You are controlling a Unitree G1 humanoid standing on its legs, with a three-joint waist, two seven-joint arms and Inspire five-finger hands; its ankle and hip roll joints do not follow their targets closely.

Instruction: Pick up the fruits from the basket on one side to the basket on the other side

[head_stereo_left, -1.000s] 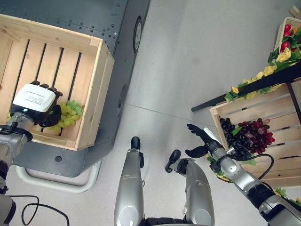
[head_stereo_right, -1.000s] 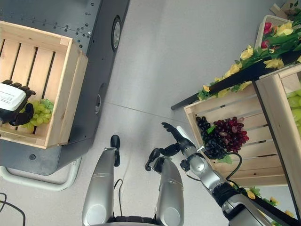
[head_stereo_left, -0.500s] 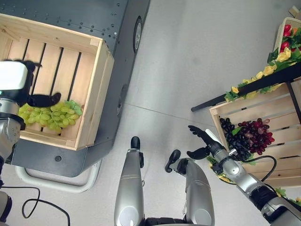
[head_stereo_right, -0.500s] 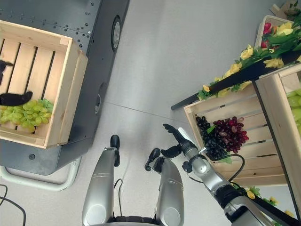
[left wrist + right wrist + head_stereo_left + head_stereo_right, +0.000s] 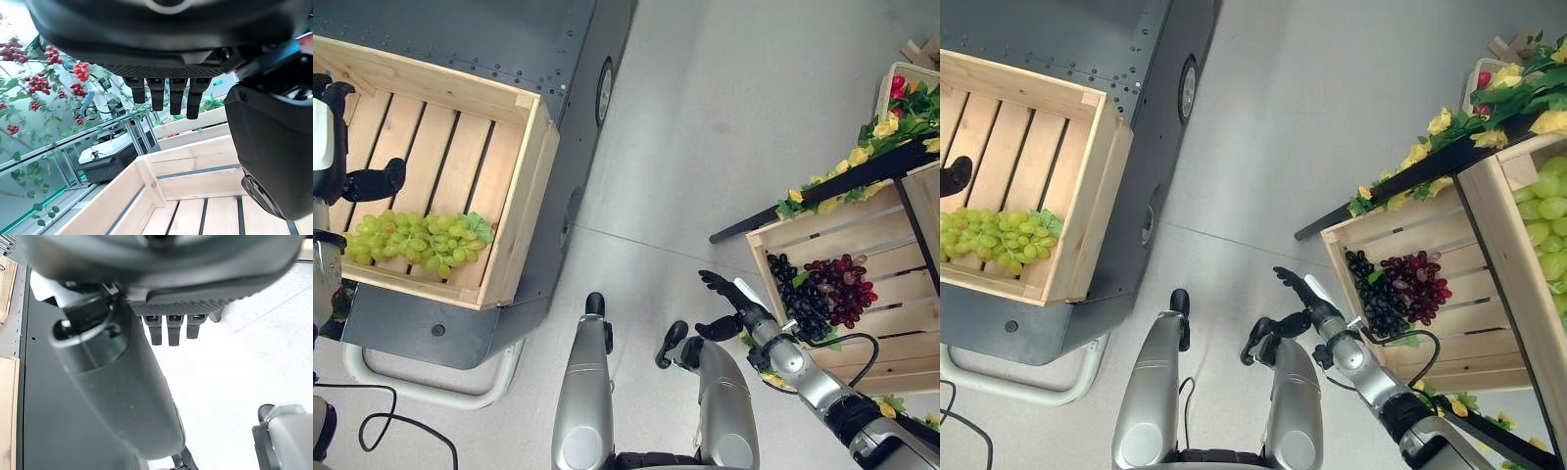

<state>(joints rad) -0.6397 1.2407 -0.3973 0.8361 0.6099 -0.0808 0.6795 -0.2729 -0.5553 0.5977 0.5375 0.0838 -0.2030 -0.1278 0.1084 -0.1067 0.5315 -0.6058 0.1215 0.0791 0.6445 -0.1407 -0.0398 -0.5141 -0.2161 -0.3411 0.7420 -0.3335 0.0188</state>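
A bunch of green grapes point(image 5: 416, 240) lies loose on the slats of the wooden crate point(image 5: 514, 245) at the left. My left hand point(image 5: 347, 171) hovers above the crate's left side, open and holding nothing, clear of the grapes. In the left wrist view its fingers point(image 5: 164, 93) hang straight over the crate's far corner. Dark purple and red grapes point(image 5: 822, 289) lie in the wooden crate point(image 5: 891, 348) at the right. My right hand point(image 5: 729, 304) is open over the floor, just left of that crate, with straight fingers point(image 5: 168, 330) and nothing in it.
The left crate rests on a dark grey cart point(image 5: 489, 39) with a white tube frame point(image 5: 431, 382). A black shelf rail with yellow flowers point(image 5: 847, 166) runs above the right crate. Green grapes point(image 5: 1547, 220) fill another crate at far right. Grey floor point(image 5: 724, 127) lies between the two sides.
My left hand has moved off from over the green grapes and risen away to the left; the bunch now lies spread in the crate. The camera has shifted slightly. The right hand has barely moved.
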